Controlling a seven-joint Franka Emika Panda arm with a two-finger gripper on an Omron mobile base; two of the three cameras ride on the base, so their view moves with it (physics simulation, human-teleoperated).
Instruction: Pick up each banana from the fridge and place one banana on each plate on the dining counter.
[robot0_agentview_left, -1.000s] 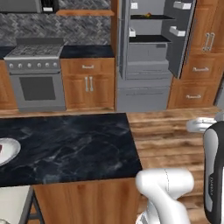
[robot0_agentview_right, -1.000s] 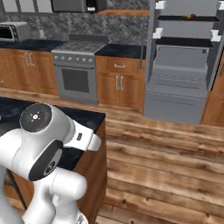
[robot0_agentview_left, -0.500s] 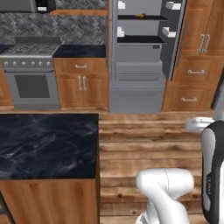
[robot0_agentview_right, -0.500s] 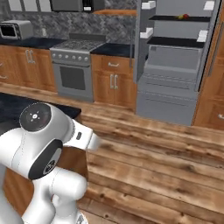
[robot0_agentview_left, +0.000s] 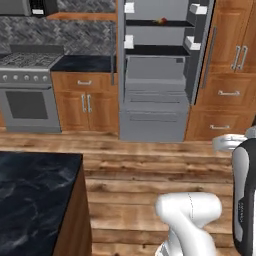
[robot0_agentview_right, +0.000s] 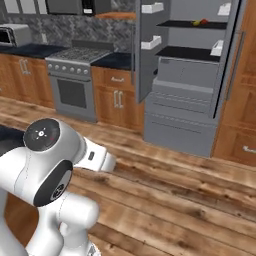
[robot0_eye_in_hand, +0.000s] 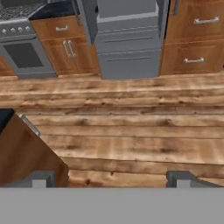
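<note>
The grey fridge (robot0_agentview_left: 155, 95) stands open ahead, with a long bar handle on its right door and white bins on both doors; it also appears as the fridge (robot0_agentview_right: 192, 85) in the right base view. On its upper black shelf lies a small yellow banana (robot0_agentview_right: 196, 23) beside a round red fruit (robot0_agentview_right: 204, 21); from the left it is a tiny yellow speck, the banana (robot0_agentview_left: 158, 21). My gripper (robot0_eye_in_hand: 113, 179) hangs open over the wooden floor, far from the fridge, with nothing between its fingertips (robot0_eye_in_hand: 43, 178). The black dining counter (robot0_agentview_left: 30, 200) lies at lower left. The plates are out of view.
A grey oven range (robot0_agentview_left: 30, 90) stands left of the fridge, with wooden cabinets (robot0_agentview_left: 85, 97) between them and more drawers (robot0_agentview_left: 225, 95) to the right. A microwave (robot0_agentview_right: 12, 35) sits on the far left counter. Bare plank floor (robot0_eye_in_hand: 131, 131) stretches up to the fridge.
The whole picture has shifted: the base has moved toward the fridge, which now looks larger and nearer the centre. The counter has slid to the lower left and the plate has left the picture.
</note>
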